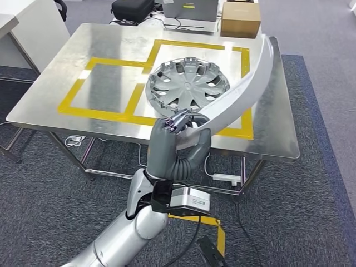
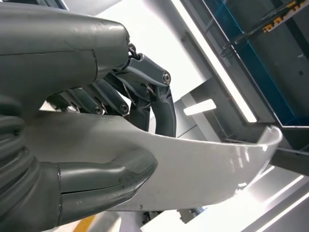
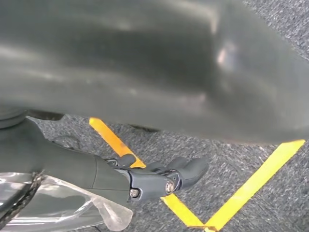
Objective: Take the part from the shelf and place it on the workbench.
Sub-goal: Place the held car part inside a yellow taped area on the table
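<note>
Across the upper half of the head view we see the workbench [image 1: 50, 103], a bare metal sheet marked with yellow tape [image 1: 138, 92] in joined rectangles. Over its edge at six o'clock runs the part [image 1: 245, 89], a long, curved white trim strip; it sweeps from our left hand up toward one o'clock, where its tip reaches past the tabletop's far right side. From this angle we cannot tell whether the strip touches the metal or hangs just above it. Under its middle, at the bench's centre, a silver wheel cover [image 1: 187, 83] lies flat inside the right-hand tape rectangle. At twelve o'clock, beyond the bench, stand a cardboard box [image 1: 240, 18] and a dark case [image 1: 132, 9] on a desk.

Our left hand [image 1: 174, 146] grips the strip's near end at the bench's six o'clock edge. In the left wrist view the dark fingers [image 2: 160, 92] curl over one face of the white strip [image 2: 204, 169] while the thumb [image 2: 109, 179] presses the other.

In the right wrist view our right hand [image 3: 153, 181] hangs over carpet crossed by yellow floor tape [image 3: 255, 181]; it seems to hold nothing, and its fingers are loosely curled.
</note>
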### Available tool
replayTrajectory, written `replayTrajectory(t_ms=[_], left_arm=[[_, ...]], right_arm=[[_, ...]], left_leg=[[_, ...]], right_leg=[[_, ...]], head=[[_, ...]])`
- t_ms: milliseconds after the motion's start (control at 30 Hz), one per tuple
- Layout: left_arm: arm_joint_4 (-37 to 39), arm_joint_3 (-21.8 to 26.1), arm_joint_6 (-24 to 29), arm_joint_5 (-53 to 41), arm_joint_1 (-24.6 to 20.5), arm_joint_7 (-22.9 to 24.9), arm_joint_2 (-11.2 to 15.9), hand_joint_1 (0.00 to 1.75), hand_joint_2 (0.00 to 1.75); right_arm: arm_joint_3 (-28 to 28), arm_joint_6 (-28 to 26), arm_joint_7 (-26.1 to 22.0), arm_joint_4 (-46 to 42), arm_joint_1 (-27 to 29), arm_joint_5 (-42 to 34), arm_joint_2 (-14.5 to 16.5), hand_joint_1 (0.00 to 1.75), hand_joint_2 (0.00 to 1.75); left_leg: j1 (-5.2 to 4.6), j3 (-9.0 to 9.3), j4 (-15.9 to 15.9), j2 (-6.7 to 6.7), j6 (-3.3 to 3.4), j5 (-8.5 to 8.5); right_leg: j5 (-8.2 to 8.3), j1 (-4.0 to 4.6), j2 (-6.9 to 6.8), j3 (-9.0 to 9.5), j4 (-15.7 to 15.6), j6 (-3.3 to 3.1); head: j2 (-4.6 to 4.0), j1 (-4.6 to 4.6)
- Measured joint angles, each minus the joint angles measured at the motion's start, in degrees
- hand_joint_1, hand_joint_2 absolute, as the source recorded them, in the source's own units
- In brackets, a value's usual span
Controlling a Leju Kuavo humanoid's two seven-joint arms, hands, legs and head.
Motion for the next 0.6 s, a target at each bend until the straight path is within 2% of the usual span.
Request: replayTrajectory(t_ms=[67,100,167,200,233,267,333,400,433,533,600], left_arm=[[0.0,0.0,0.0,0.0,0.0,0.0,0.0,1.75,1.75],[0.0,0.0,0.0,0.0,0.0,0.0,0.0,1.75,1.75],[0.0,0.0,0.0,0.0,0.0,0.0,0.1,1.75,1.75],[0.0,0.1,0.0,0.0,0.0,0.0,0.2,1.75,1.75],[0.0,0.1,0.0,0.0,0.1,0.0,0.2,1.75,1.75],[0.0,0.1,0.0,0.1,0.1,0.0,0.2,1.75,1.75],[0.0,0.1,0.0,0.1,0.1,0.0,0.2,1.75,1.75],[0.0,0.0,0.0,0.1,0.0,0.0,0.2,1.75,1.75],[0.0,0.0,0.0,0.1,0.0,0.0,0.2,1.75,1.75],[0.0,0.1,0.0,0.1,0.1,0.0,0.1,1.75,1.75],[0.0,0.0,0.0,0.0,0.0,0.0,0.0,1.75,1.75]], right_arm=[[0.0,0.0,0.0,0.0,0.0,0.0,0.0,0.0,0.0],[0.0,0.0,0.0,0.0,-0.1,0.0,0.0,0.0,0.0],[0.0,0.0,0.0,0.0,-0.1,0.0,0.0,0.0,0.0],[0.0,0.0,0.0,0.0,-0.1,0.0,0.0,0.0,0.0],[0.0,0.0,0.0,0.0,0.0,0.0,0.0,0.0,0.0],[0.0,0.0,0.0,0.0,0.0,0.0,0.0,0.0,0.0],[0.0,0.0,0.0,0.0,-0.1,0.0,0.0,0.0,0.0],[0.0,0.0,0.0,0.0,-0.1,0.0,0.0,0.0,0.0],[0.0,0.0,0.0,0.0,-0.1,0.0,0.0,0.0,0.0],[0.0,0.0,0.0,0.0,-0.1,0.0,0.0,0.0,0.0],[0.0,0.0,0.0,0.0,-0.2,0.0,0.0,0.0,0.0]], left_leg=[[0.22,-0.75,2.0,0.08,-0.59,-1.52],[0.34,-1.91,4.7,0.13,-0.89,-3.11],[0.45,-5.54,12.6,0.19,-1.24,-6.66],[0.47,-7.05,15.8,0.19,-1.28,-7.58],[0.48,-7.74,17.0,0.19,-1.22,-7.43],[0.47,-7.36,16.0,0.19,-1.06,-6.21],[0.37,-4.05,8.7,0.2,-0.49,-2.01],[0.12,-0.95,2.2,0.23,0.03,0.16],[-0.02,-0.36,0.8,0.21,0.2,0.22],[-0.09,0.0,-0.1,0.1,0.73,0.11],[0.12,0.51,-0.7,0.14,1.24,0.25]], right_leg=[[0.16,-0.11,-0.05,0.12,-0.2,-0.71],[0.21,-0.18,-0.12,0.19,-0.2,-1.01],[0.13,-0.13,-0.22,0.22,-0.2,-1.34],[0.09,-0.09,-0.25,0.25,-0.2,-1.39],[0.04,-0.04,-0.24,0.31,-0.2,-1.43],[-0.02,0.01,-0.19,0.41,-0.2,-1.43],[-0.19,0.06,-0.06,0.75,-0.2,-1.33],[-0.46,0.23,0.02,0.86,-0.1,-0.93],[-0.54,0.27,0.0,0.8,-0.1,-0.66],[-0.8,0.19,-0.16,0.75,-0.2,0.27],[-2.6,0.16,-0.19,-0.68,2.7,0.73]], head=[[0.0,-0.09],[0.0,-0.13],[0.0,-0.2],[0.0,-0.19],[0.0,-0.19],[0.0,-0.2],[0.0,-0.19],[0.0,-0.16],[0.0,-0.15],[0.0,-0.11],[0.0,0.05]])
